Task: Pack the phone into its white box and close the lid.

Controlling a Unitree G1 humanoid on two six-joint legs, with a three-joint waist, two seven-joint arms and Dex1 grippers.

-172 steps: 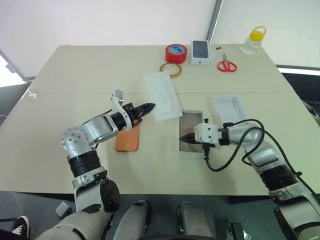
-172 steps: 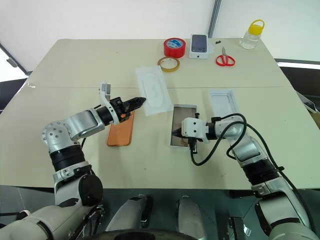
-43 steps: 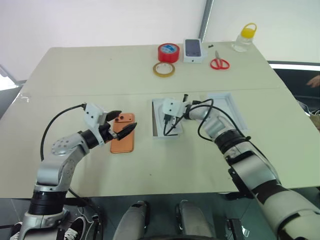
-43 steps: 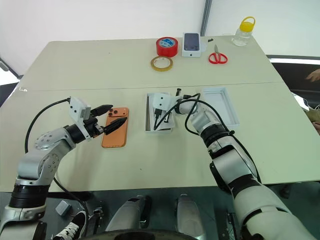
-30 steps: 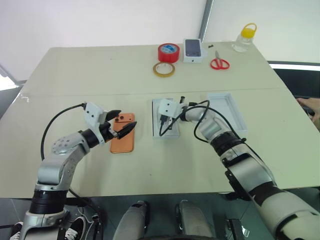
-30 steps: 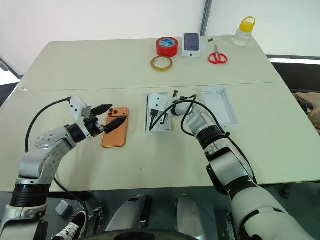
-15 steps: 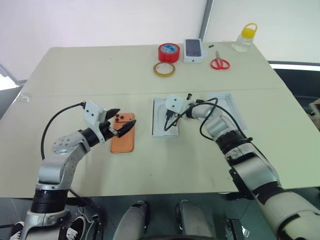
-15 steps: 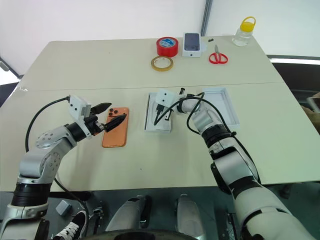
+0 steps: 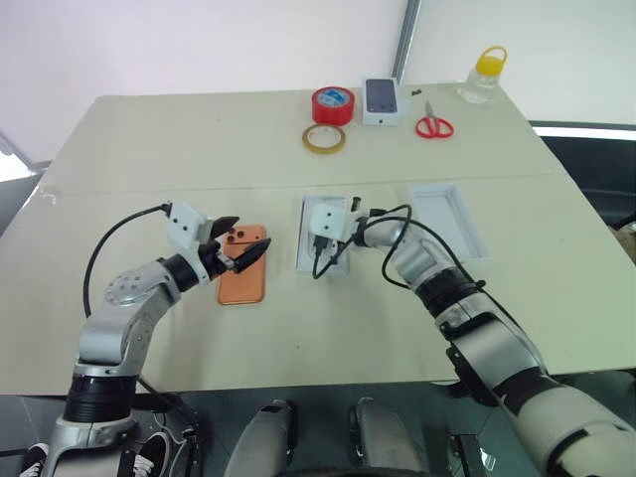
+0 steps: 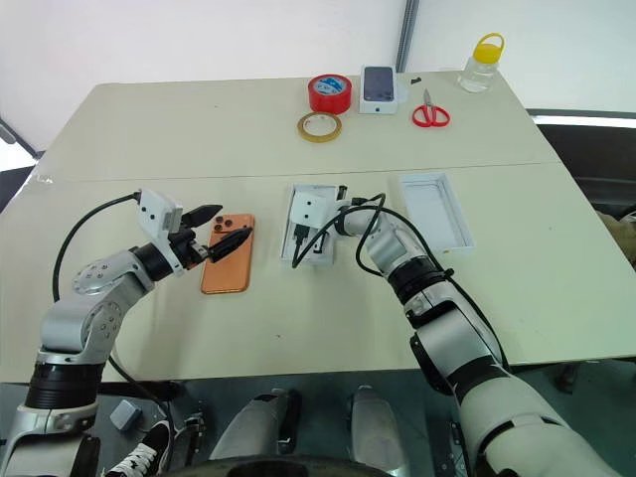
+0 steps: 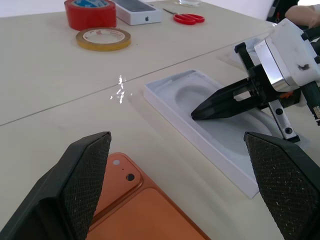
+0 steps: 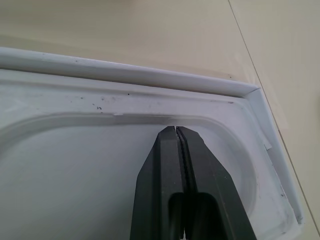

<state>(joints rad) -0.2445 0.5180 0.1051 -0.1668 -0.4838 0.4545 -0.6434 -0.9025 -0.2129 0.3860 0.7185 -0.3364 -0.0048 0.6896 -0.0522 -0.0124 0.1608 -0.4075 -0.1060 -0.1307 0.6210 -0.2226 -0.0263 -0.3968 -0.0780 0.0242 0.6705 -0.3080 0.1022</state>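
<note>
Surface (image 9: 149, 139): wide beige top, white wall behind.
Box (image 9: 320, 260): centre, a white moulded insert lying in it; phone not yet packed.
Lid (image 9: 447, 221): open side up, right of the box, apart from it.
Phone (image 9: 243, 276): orange, camera side up, flat on the surface left of the box.
Far edge: red tape (image 9: 330, 104), tan tape ring (image 9: 324, 138), small phone carton (image 9: 378, 100), scissors (image 9: 433, 125), bottle (image 9: 477, 76).
Left gripper (image 10: 216, 243): level, hovering over the phone's far end, fingers wide apart, empty.
Right gripper (image 11: 200, 111): angled down, fingers pressed together, tips inside the insert's recess, gripping nothing.
Step, as judged: seating the insert; next, the left fingers must close on the phone.
</note>
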